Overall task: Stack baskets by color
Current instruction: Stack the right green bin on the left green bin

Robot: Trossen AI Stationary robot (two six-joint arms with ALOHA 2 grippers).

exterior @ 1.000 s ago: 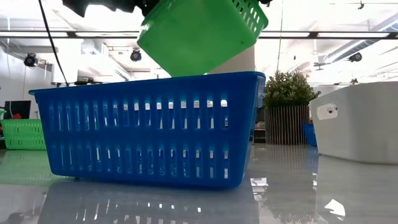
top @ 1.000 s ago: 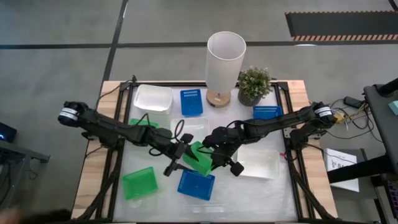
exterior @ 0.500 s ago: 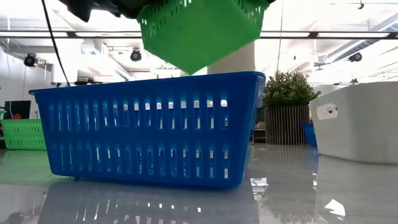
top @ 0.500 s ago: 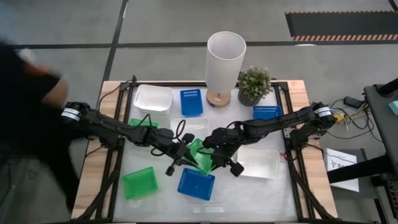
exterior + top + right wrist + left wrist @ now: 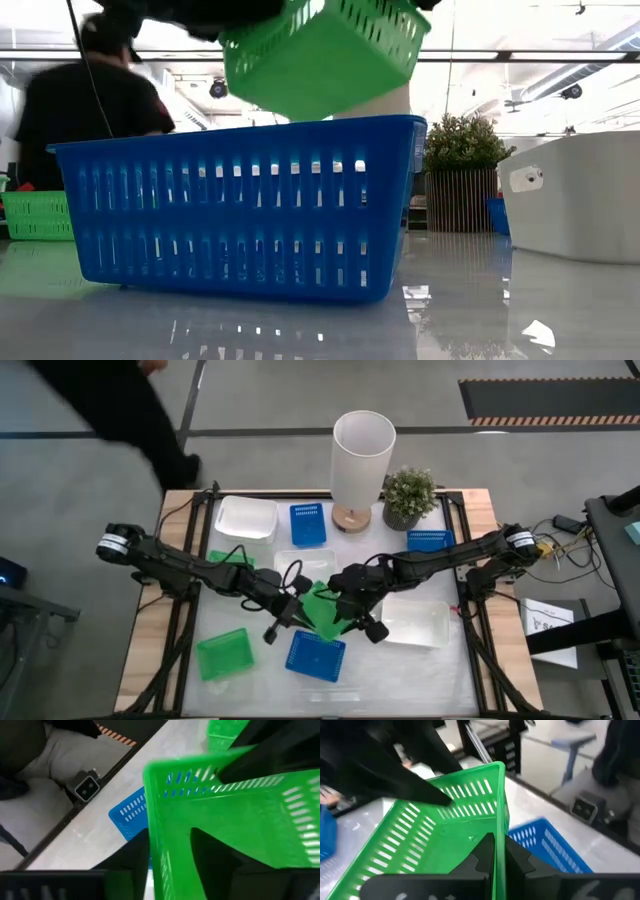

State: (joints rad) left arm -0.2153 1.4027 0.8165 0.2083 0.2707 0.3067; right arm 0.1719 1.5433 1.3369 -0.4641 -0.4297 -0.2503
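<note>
Here we see a green basket (image 5: 322, 609) held tilted above the tabletop (image 5: 400, 670), over a blue basket (image 5: 316, 656); the left end effector (image 5: 297, 609) pinches its rim; the right end effector (image 5: 347, 613) straddles the opposite wall, fingers spread.

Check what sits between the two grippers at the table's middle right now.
The lifted green basket, seen in the high view: left gripper is shut on one wall, right gripper straddles the opposite wall, jaws parted.
</note>
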